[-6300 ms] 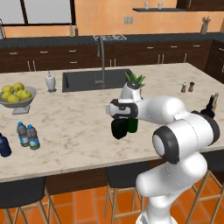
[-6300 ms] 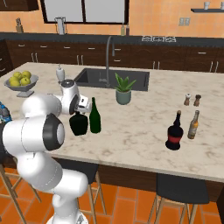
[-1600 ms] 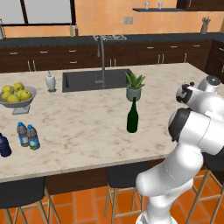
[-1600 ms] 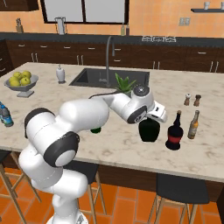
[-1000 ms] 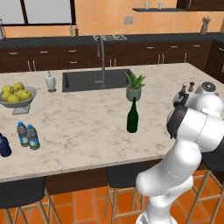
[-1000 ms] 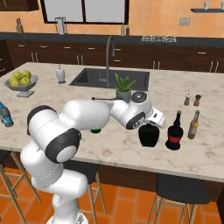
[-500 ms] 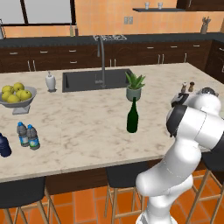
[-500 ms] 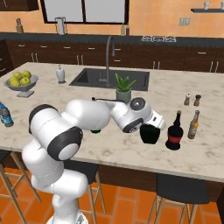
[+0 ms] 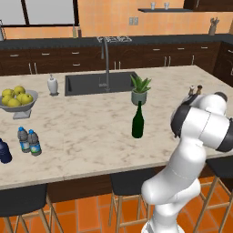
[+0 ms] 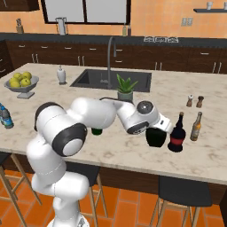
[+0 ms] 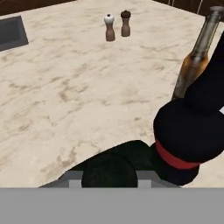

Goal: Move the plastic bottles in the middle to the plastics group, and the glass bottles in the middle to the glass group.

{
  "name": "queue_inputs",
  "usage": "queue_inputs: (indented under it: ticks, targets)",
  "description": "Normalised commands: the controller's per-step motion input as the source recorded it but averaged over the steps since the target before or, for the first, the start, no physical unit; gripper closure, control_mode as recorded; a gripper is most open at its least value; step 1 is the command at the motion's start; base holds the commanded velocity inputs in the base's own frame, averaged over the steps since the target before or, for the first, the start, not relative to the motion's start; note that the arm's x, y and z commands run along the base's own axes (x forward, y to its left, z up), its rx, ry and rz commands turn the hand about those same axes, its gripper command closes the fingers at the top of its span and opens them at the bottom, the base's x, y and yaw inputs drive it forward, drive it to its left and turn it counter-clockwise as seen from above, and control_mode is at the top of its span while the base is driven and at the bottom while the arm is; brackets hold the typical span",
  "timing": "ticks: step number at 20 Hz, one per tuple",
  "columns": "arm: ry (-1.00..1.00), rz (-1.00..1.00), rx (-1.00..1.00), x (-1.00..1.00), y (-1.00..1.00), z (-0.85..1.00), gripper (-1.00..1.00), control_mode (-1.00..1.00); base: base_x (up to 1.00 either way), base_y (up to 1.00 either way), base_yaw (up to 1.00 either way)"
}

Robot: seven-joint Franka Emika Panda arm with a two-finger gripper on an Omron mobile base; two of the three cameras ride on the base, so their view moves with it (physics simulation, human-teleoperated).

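The squat, wide black glass bottle [image 10: 156,137] stands on the pale marble counter [image 10: 88,102] at its right end, just beside the round-bodied dark bottle with a red label [image 10: 178,135]; from the hand view the two look to be touching or nearly so. The robot's two-finger hand [image 10: 162,126] is closed down over the short neck of the black bottle [image 11: 109,168], gripping it from above. Past the red-labelled bottle [image 11: 192,127] stands the slim amber-brown bottle with a pale top [image 10: 195,127], and farther back on the counter sit the small salt and pepper shakers [image 10: 194,101], well apart from the bottles.

The tall slim dark green wine bottle [image 9: 138,121] stands upright in the middle of the counter, in front of a small potted plant [image 9: 139,89] and the dark sink [image 9: 91,83]. At the left end, two small clear blue-capped water bottles [image 9: 28,141] stand side by side next to the stubby opaque dark blue bottle [image 9: 4,151]. Behind them are a grey bowl of yellow fruit [image 9: 16,99] and a white soap dispenser [image 9: 53,85].
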Motion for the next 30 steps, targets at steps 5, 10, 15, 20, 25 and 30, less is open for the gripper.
queue_inputs:
  ticks: [5, 10, 15, 20, 25, 30]
  targets:
    - [0.1, 0.0, 0.0, 0.06, 0.0, -0.16, 1.0, -1.0, 0.0, 0.0, 0.0]
    - [0.03, 0.0, 0.0, 0.0, 0.0, -0.15, 1.0, -1.0, 0.0, 0.0, 0.0]
    - [0.0, 0.0, 0.0, 0.0, 0.0, 0.0, -1.0, -1.0, 0.0, 0.0, 0.0]
    - [0.0, 0.0, 0.0, 0.0, 0.0, 0.0, -1.0, -1.0, 0.0, 0.0, 0.0]
    - [0.0, 0.0, 0.0, 0.0, 0.0, 0.0, -1.0, -1.0, 0.0, 0.0, 0.0]
    - [0.0, 0.0, 0.0, -0.06, 0.02, 0.07, -1.0, -1.0, 0.0, 0.0, 0.0]
